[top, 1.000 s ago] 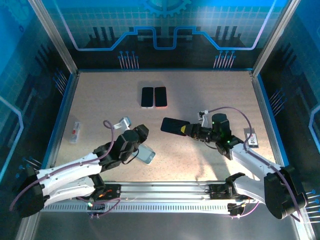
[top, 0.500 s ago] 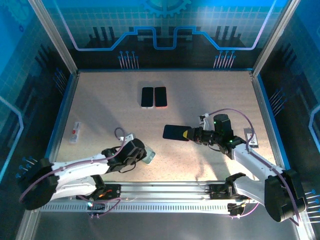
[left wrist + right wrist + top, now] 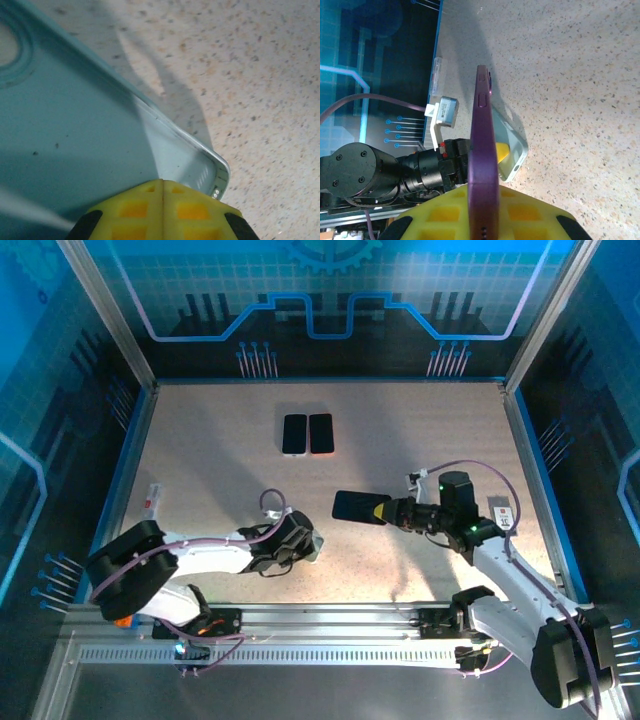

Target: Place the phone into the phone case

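Worktop [image 3: 420, 430]: speckled beige.
Right gripper [image 3: 388, 510]: fingers clamped on the dark phone [image 3: 352, 506], right of centre.
Left gripper [image 3: 298, 546]: fingers pinched on the rim of the phone case [image 3: 75, 130].
Phone case: pale teal, near the front edge.
Phone: held flat above the worktop.

I see a speckled beige table [image 3: 420, 430] lit from above, with soft shadows lying just behind the right gripper [image 3: 383, 510]. Far ahead of it stands a dark back wall [image 3: 330, 300] traced with glowing blue circuit lines. Blue-patterned side walls [image 3: 60, 390] rise outboard of the left gripper [image 3: 308, 545] and the right, framed by metal posts [image 3: 103, 310]. A metal rail [image 3: 330, 622] runs behind both.
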Controlling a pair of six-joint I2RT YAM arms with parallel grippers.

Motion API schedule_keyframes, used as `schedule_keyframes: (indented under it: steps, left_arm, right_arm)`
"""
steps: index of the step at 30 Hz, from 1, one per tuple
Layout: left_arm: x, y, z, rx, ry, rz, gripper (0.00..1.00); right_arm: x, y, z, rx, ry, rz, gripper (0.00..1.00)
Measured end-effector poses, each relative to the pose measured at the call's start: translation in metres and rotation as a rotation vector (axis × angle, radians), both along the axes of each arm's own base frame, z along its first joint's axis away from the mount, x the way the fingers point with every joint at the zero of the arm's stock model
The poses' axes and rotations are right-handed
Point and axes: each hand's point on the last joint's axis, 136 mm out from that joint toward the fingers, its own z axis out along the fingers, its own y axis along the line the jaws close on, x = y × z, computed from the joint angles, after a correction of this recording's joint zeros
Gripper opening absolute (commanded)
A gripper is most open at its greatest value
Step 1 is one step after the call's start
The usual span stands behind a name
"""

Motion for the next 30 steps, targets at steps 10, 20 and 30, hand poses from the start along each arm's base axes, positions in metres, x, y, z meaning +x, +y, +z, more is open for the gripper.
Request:
schedule_keyframes:
  steps: [10,20,30]
  left_arm:
    - [0.034,-0.056,0.002,-0.136,-0.074,-0.019,0.00]
    - [0.049,-0.032,0.076,-0.209,-0.226,0.009,0.00]
    - [0.039,0.068,0.082,-0.103,-0.288,0.138,0.00]
  right_arm:
    - [-0.006,-0.027,-0.006,-0.039,0.030,-0.069,0.00]
    - [-0.017,-0.027,-0.013,-0.053,0.066,-0.037,0.00]
    - [-0.035,0.018,-0.026,-0.110,0.091,0.128,0.00]
